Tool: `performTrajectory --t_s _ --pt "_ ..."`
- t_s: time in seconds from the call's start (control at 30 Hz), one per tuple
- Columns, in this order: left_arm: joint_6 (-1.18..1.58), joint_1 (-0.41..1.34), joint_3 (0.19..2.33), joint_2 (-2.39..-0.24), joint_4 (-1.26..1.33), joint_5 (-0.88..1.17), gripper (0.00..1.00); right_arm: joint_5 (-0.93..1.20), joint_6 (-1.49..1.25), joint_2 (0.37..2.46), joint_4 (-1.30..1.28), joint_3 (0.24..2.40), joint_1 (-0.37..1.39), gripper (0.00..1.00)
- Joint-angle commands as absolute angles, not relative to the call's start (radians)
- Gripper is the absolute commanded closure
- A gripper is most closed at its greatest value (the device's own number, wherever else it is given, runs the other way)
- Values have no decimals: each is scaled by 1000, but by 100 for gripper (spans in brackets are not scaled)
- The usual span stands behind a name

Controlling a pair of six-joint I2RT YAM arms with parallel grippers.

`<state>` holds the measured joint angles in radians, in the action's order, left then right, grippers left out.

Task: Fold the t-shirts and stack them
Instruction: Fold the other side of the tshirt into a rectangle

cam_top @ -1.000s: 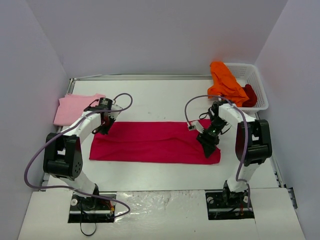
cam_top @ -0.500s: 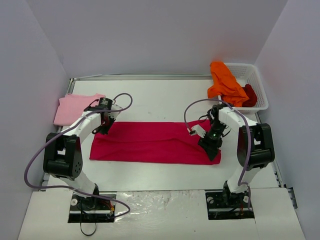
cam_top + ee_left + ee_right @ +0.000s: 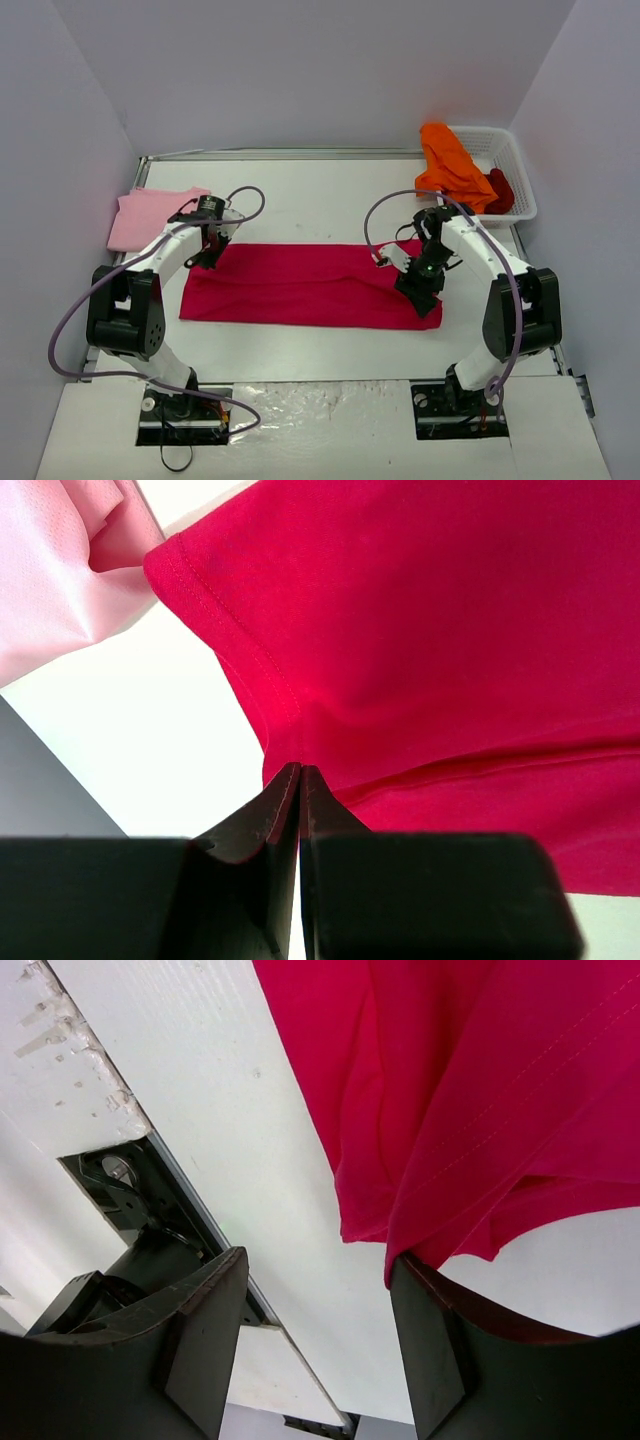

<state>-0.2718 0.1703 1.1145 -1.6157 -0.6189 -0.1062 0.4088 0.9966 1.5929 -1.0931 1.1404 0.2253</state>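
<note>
Pale pink shirt (image 3: 145, 215) lies just beyond the crimson shirt's (image 3: 300, 285) far-left corner; left gripper (image 3: 212, 255) sits pinched shut at the crimson shirt's left edge. The crimson shirt lies flat as a long lengthwise-folded band. Right gripper (image 3: 420, 290) is at the band's right end, jaws well apart, holding nothing; orange shirt (image 3: 450, 165) and dark red shirt (image 3: 500, 190) sit in the basket (image 3: 500, 140) beyond that end. Judged: long fold laid, next needs both ends regripped for a crosswise fold; no legible writing.
</note>
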Motion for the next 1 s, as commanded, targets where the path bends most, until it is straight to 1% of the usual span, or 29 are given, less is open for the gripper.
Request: performTrajectory --t_s 0.0,0.2,0.37,0.5,0.67,0.77,0.83,0.9,0.97 --pt "-258 175 1118 -1603 -629 -124 97 402 1003 1562 -1186 1166 227 45" --pt "-258 176 1118 -1601 -632 -124 97 388 1000 1526 -1175 1166 229 44" --pt "-258 175 1118 -1600 -632 -121 97 336 904 1442 -1049 1140 229 43" --pt "-258 175 1120 -1600 -634 -117 97 350 853 1370 -956 1127 227 41" --pt "-258 175 1121 -1600 -637 -115 97 348 805 1356 -943 1137 227 36" --pt "-258 175 1121 -1605 -637 -114 97 324 795 1348 -892 1135 219 37" --pt "-258 175 1120 -1608 -632 -112 97 318 787 1356 -850 1128 209 39" --pt "-256 175 1115 -1609 -626 -114 97 337 790 1405 -809 1132 184 43" --pt "-258 175 1114 -1611 -626 -110 97 400 792 1460 -793 1163 149 45"
